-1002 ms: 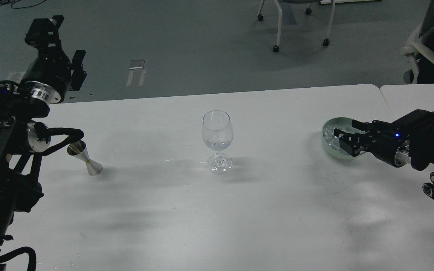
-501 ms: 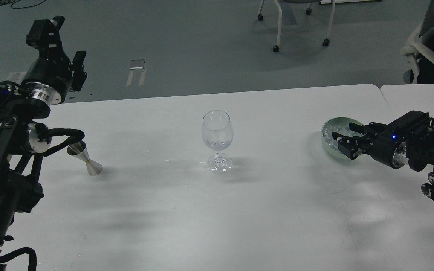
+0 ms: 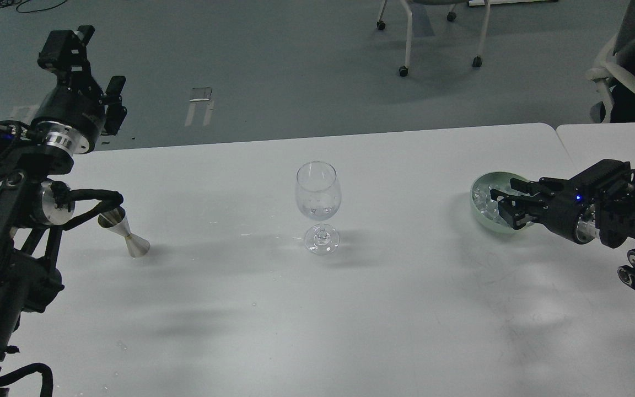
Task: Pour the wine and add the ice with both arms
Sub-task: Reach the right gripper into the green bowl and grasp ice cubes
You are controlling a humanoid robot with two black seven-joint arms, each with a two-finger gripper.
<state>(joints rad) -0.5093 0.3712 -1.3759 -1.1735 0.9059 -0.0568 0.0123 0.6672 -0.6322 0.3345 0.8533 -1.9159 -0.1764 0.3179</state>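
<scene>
While poised over the near rim of the shallow pale-green round bowl (image 3: 480, 207), right hand (image 3: 498, 204) showing two black fingers parted, nothing visibly between them; small transparent glassy ice cubes (image 3: 482, 194) heaped just beyond and beneath the fingertips. Likely light, hard and slick with meltwater, so best pinched across two flat opposite faces of a single cube with modest squeeze, never by the corners, then carried low toward the fragile clear stemmed wine glass (image 3: 318, 204) standing well off to that hand's left on the white counter (image 3: 350, 309). Left hand (image 3: 83, 63) raised high and empty, fingers apart, small steel double-cone jigger (image 3: 124, 238) well below it near the forearm.
</scene>
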